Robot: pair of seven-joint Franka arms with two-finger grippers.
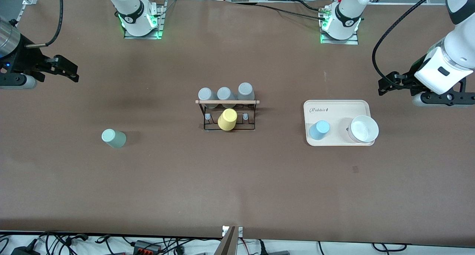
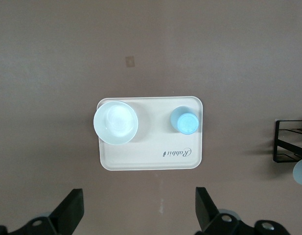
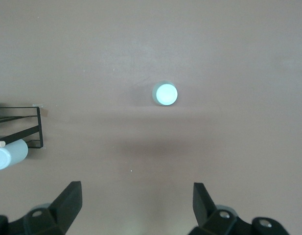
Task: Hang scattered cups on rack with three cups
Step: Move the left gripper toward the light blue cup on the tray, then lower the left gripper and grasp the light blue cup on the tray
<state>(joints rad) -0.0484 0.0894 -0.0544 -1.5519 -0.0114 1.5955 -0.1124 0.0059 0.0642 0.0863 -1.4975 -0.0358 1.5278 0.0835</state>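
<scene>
The pale mint-green cup [image 1: 114, 138] stands upside down on the bare table toward the right arm's end; it also shows in the right wrist view [image 3: 165, 94]. The light blue cup [image 1: 319, 130] stands upside down on the cream tray [image 1: 336, 108]; it also shows in the left wrist view [image 2: 185, 121]. The black wire rack [image 1: 227, 102] with its wooden rod stands mid-table and carries three grey cups [image 1: 224, 94] and a yellow cup [image 1: 227, 119]. My left gripper [image 1: 384, 87] hangs open and empty over the table beside the tray [image 2: 139, 210]. My right gripper [image 1: 68, 70] hangs open and empty over the table at the right arm's end [image 3: 136, 205].
A white bowl [image 1: 363, 128] sits on the tray beside the blue cup [image 2: 115, 122]. The rack's end shows in the left wrist view [image 2: 288, 142] and in the right wrist view [image 3: 23, 129]. Cables lie along the table edge nearest the front camera.
</scene>
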